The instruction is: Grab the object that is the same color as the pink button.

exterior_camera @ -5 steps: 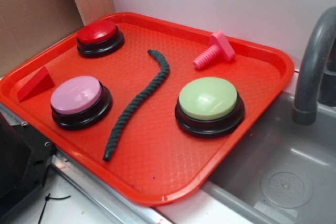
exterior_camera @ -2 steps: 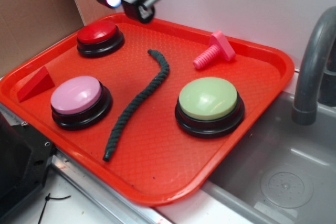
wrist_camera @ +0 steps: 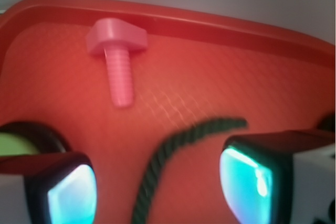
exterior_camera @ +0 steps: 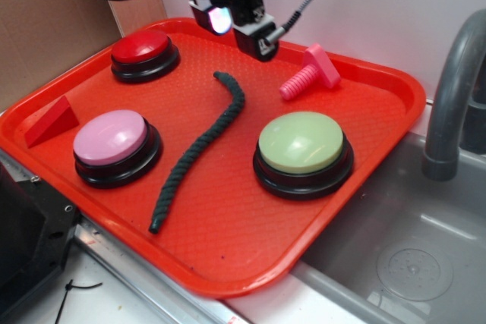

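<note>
1. The red tray (exterior_camera: 364, 210) takes up most of the surface, and the fingers (exterior_camera: 237, 26) hang above its far edge, spread wide with nothing between them.
2. The pale green button (exterior_camera: 302, 142) sits on the near side of the fingers. The pink button (exterior_camera: 111, 136) is well off to their other side, toward the front of the tray, and sets the colour to match. A red button (exterior_camera: 141, 47) is just beside the fingers at the back.
3. A dark green rope (exterior_camera: 199, 146) trails from under the fingers toward the front edge.
4. The pink bolt (exterior_camera: 310, 72) lies near the fingers, apart from them, close to the back rim; the wrist view has it ahead and off-centre (wrist_camera: 117, 61).
5. It is bright pink plastic, on its side, with a ribbed shaft and a flat head.
6. By my reckoning the task is barely begun: nothing is grabbed, so lining up, lowering and closing remain.
</note>
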Motion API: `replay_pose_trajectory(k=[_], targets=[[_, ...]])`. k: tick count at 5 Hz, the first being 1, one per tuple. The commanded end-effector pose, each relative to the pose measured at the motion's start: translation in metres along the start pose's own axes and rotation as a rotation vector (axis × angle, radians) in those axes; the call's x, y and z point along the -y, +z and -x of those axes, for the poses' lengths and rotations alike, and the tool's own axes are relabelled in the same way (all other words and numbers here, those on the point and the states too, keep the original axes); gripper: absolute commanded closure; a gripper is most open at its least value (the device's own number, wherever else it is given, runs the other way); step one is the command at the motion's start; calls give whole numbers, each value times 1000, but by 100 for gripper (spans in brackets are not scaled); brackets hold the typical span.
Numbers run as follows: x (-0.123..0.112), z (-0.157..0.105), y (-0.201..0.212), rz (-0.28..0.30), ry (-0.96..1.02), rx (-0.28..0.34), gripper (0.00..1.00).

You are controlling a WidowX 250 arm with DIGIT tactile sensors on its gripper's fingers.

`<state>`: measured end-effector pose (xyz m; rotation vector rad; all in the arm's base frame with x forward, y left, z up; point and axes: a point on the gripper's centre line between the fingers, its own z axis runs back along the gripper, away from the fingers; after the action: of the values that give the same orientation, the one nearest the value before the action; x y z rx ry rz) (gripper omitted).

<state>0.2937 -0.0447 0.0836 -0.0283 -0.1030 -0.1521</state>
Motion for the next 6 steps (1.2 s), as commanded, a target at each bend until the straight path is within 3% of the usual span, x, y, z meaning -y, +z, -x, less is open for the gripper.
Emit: replay_pose_trajectory(k=[1,5,6], targets=[[12,-32,-12,-7,-68,62,0],[12,-47,-47,-74,-85,48,0],[10,-48,-49,-71,-59,46,57]])
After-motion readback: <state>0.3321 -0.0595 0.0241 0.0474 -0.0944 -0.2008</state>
